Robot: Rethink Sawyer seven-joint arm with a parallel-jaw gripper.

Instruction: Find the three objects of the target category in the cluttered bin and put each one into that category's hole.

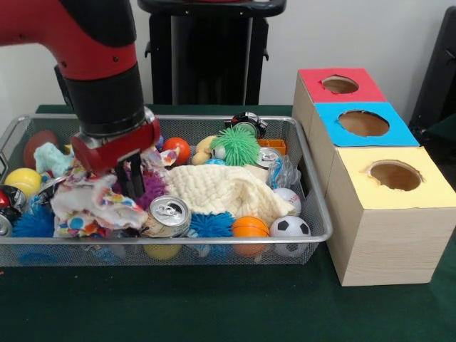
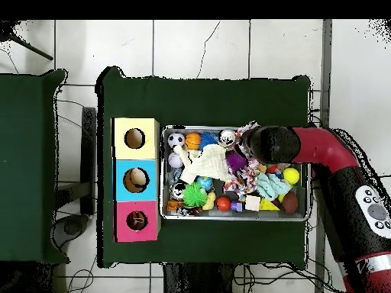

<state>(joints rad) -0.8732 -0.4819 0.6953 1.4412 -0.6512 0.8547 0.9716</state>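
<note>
The bin (image 1: 313, 214) is looking like thin shiny wire mesh, and the can (image 1: 169, 214) in it is gleaming like smooth metal. The cream cloth (image 1: 228, 191) is looking soft and bumpy, the green ball (image 1: 235, 146) is looking rubbery and spiky, and the soccer ball (image 1: 290, 228) is shining smooth. The box (image 1: 377, 242) is showing pale wood grain on its sides, and the table cover (image 1: 214, 306) is looking like matt green cloth.
</note>
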